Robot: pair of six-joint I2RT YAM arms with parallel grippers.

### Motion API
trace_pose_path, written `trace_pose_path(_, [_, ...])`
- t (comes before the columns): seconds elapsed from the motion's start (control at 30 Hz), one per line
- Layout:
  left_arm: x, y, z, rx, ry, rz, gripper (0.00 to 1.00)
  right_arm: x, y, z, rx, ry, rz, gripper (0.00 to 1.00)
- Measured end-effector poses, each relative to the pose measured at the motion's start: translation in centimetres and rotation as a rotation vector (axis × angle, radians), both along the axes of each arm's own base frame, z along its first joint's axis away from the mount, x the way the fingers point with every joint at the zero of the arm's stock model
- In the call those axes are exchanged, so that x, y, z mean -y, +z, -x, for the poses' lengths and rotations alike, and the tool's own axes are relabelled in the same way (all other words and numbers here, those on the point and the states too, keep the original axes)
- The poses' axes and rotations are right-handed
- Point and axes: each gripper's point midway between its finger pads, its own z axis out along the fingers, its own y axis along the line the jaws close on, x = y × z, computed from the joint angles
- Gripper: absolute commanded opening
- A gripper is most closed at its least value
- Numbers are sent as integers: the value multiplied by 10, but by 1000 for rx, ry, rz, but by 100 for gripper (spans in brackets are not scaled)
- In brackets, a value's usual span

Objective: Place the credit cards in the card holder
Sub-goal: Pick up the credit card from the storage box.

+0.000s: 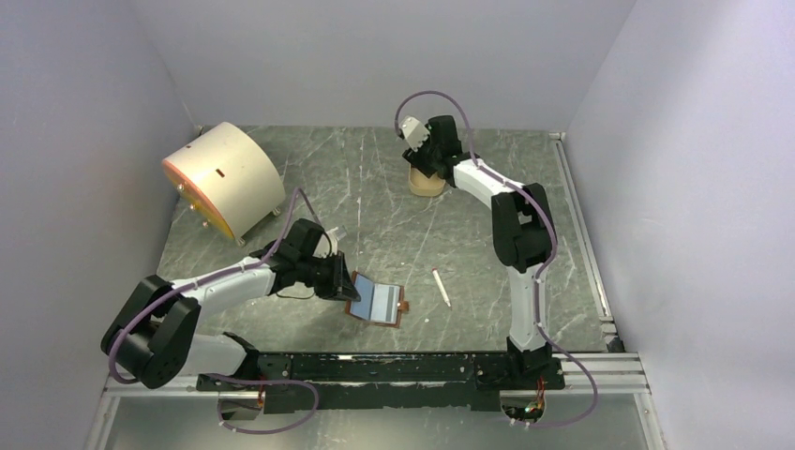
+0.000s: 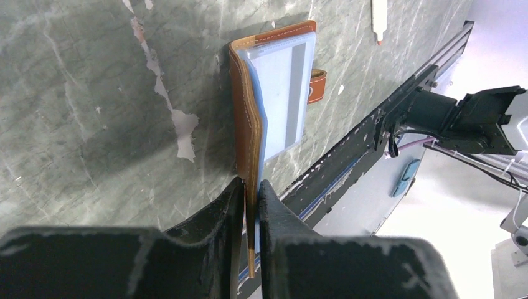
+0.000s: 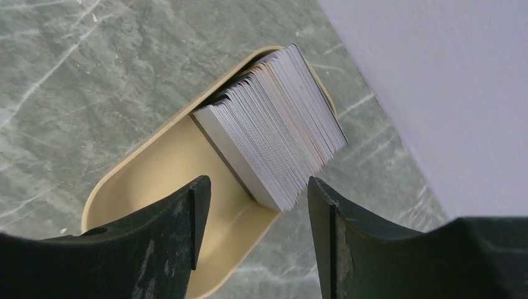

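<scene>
1. Down by the near edge of the bench (image 1: 375, 202), a little left of its middle: the card holder (image 1: 377, 301) (image 2: 277, 93), spread open with the light blue sleeves facing up and the snap tab (image 2: 317, 86) poking out on the side away from the left arm.
2. Left gripper (image 1: 342, 281) (image 2: 250, 199) pinched narrow on the brown leather edge of the card holder, one finger on each side of the cover.
3. Whether the card holder is lifted or resting flat: cannot tell.
4. Near the far edge of the bench, right of its middle: a tan oval tray (image 1: 427, 185) (image 3: 155, 174) holding the credit cards (image 3: 280, 124), a thick stack on edge, leaning against one end of the tray.
5. Right gripper (image 1: 424, 167) (image 3: 258, 187) above the tray, fingers spread wide to either side of the stack, touching no card.
6. Just right of the card holder, apart from it: a thin white pen-like stick (image 1: 441, 287) (image 2: 378, 18).
7. Toward the far left corner: a big cream drum (image 1: 225, 178) on its side.
</scene>
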Motion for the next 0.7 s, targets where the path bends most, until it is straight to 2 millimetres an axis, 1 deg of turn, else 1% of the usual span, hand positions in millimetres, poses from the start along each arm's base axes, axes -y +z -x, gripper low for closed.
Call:
trace_pose_path(0.17, [4, -2, 1, -8, -15, 21, 18, -5, -21, -14, -6, 88, 83, 63])
trace_pose_path(0.27, [5, -2, 2, -12, -22, 29, 18, -7, -26, -22, 8, 117, 118, 63])
trace_pose_path(0.47, [6, -1, 2, -9, -25, 35, 18, -6, -41, -27, 9, 157, 182, 62])
trace_pose_path(0.57, [6, -1, 1, -8, -24, 35, 18, -5, -43, -30, 18, 163, 206, 61])
trace_pose_path(0.7, [6, -1, 1, -9, -24, 35, 18, -3, -43, -32, 26, 158, 224, 55])
